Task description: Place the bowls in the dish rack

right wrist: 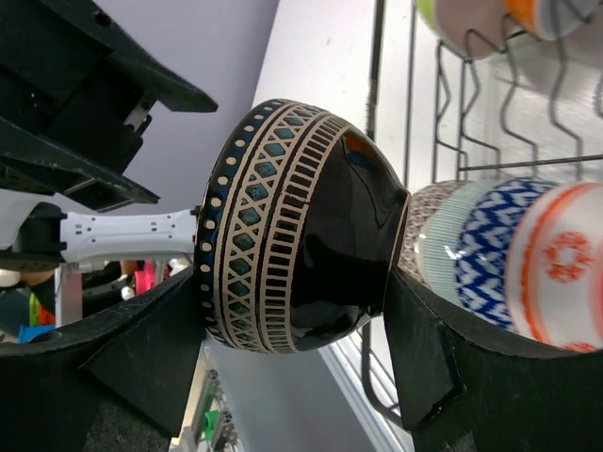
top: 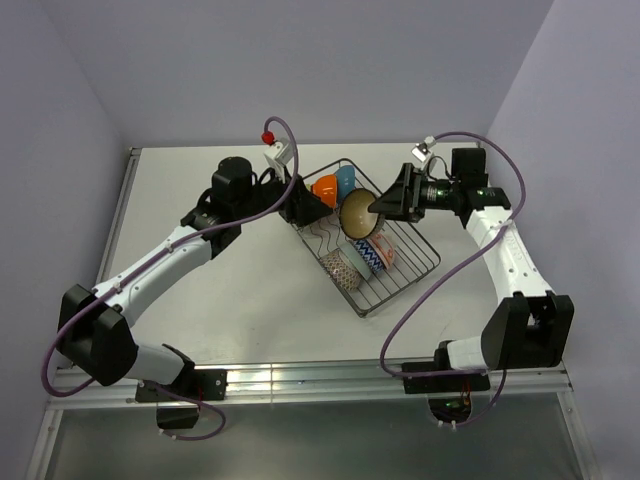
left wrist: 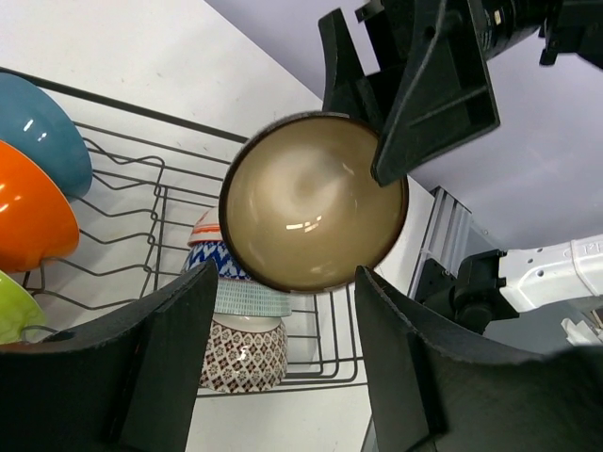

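Ok so, near end first: the dish rack [top: 405, 270] is sitting at a slant on the table [top: 240, 300], and the patterned bowls [top: 365, 258] are already standing on edge in its near half, packed close together. Just past them the right gripper [right wrist: 292, 282] is clamping the dark bowl [right wrist: 292, 226] and holding it tipped on its side over the middle of the rack, one finger [right wrist: 141, 367] on the mouth side and the other on the foot side. So the bowl is hanging in the air and isn't sitting down between the tines [left wrist: 132, 174] yet. The left gripper [left wrist: 283, 287] is hovering right across from it with its jaws wide apart and nothing in them, pointing straight at the bowl's mouth. At the far end the orange bowl [top: 324, 187] and blue bowl [top: 344, 180] are resting in their slots, with a green bowl [left wrist: 11, 315] peeking in beside the orange one. What I'm worrying about: that glaze is looking slick, so the bowl could be slipping out of the pinch on the way down. The gap between the patterned row and the orange bowl is looking tight too, so a slightly off descent could be knocking a neighbour over or parking the bowl on top of the tines. And both grippers are crowding the same spot, so any careless move risks them bumping.
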